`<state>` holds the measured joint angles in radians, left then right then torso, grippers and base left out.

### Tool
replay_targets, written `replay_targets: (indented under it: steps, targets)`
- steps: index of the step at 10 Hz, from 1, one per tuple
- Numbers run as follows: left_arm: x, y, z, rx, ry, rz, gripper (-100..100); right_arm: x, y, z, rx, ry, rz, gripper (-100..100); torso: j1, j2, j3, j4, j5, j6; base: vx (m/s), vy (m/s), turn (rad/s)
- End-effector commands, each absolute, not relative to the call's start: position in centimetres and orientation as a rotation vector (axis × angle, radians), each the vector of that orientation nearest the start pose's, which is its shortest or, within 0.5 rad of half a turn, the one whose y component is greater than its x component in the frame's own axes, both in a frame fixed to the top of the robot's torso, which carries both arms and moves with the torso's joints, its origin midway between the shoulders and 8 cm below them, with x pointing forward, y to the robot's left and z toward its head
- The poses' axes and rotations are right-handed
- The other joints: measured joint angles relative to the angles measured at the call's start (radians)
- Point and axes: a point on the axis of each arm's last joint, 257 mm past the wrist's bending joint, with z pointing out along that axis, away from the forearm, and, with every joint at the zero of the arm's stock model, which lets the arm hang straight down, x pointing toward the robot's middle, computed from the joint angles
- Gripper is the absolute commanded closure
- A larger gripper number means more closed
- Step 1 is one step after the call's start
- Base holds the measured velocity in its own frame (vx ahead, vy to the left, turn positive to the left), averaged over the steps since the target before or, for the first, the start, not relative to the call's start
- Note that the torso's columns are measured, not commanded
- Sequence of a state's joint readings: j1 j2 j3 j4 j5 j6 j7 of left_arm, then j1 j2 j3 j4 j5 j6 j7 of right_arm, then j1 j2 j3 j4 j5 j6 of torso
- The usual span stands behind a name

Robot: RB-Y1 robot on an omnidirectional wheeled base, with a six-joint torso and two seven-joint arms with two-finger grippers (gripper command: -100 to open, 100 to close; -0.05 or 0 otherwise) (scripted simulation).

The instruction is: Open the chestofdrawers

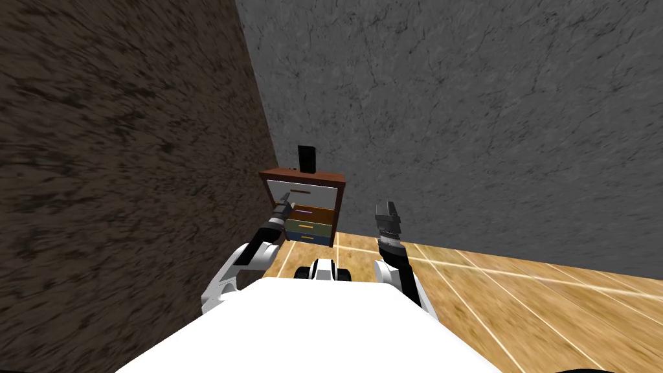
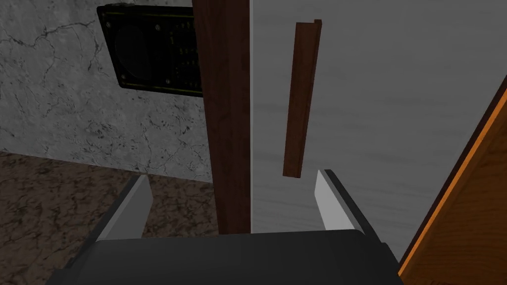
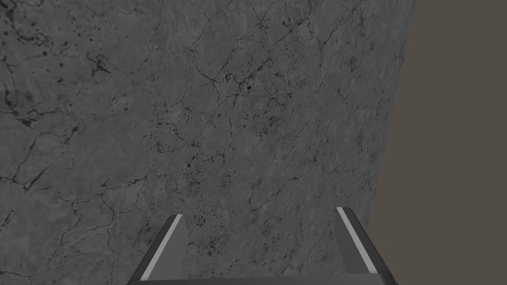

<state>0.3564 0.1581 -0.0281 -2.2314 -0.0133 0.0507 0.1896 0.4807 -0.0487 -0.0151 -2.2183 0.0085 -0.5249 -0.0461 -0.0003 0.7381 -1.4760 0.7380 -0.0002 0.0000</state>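
I am holding the right gripper (image 3: 260, 213) raised and idle, fingers spread. I am presenting the left gripper (image 2: 231, 176), fingers apart and gripping nothing, to the white top drawer (image 2: 396, 99). Its dark handle (image 2: 301, 99) is lying just ahead of the fingertips, not yet clasped. The chest of drawers (image 1: 302, 176) is standing in the floor's (image 1: 518, 291) far corner, with a black device (image 1: 306, 158) at its top's back edge. No drawer is looking pulled out. I judge the approach nearly done, with grasp and pull remaining.
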Motion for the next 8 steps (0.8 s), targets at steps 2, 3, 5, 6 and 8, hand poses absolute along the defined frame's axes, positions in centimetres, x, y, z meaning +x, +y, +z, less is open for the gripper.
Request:
replay_targets:
  steps: [2,3,5,6,8]
  targets:
    - [44.5,26.1,-9.0,-1.07,1.073,-1.309,-100,35.3,-27.9,0.8,0.65,0.657,1.328,0,0.002,0.001,0.001,0.0,0.001,0.0,0.097,0.031,-0.065]
    - [44.8,26.0,-9.6,-1.082,1.091,-1.301,-100,35.3,-27.9,0.8,0.65,0.657,1.328,0,0.0,0.0,0.0,0.0,0.0,0.0,0.106,0.014,-0.063]
    - [45.4,25.9,-11.1,-1.115,1.135,-1.28,-100,35.3,-27.9,0.8,0.65,0.657,1.328,0,0.0,-0.001,-0.001,0.0,0.0,0.0,0.115,0.022,-0.081]
    - [45.6,25.8,-11.8,-1.131,1.155,-1.27,-100,35.3,-27.9,0.8,0.65,0.657,1.328,0,0.001,0.0,0.0,0.0,0.0,0.0,0.11,0.025,-0.067]
    - [45.3,25.9,-10.8,-1.125,1.143,-1.274,-100,35.3,-27.9,0.8,0.65,0.657,1.328,0,0.0,0.003,0.002,0.001,0.0,0.0,0.083,0.01,-0.014]
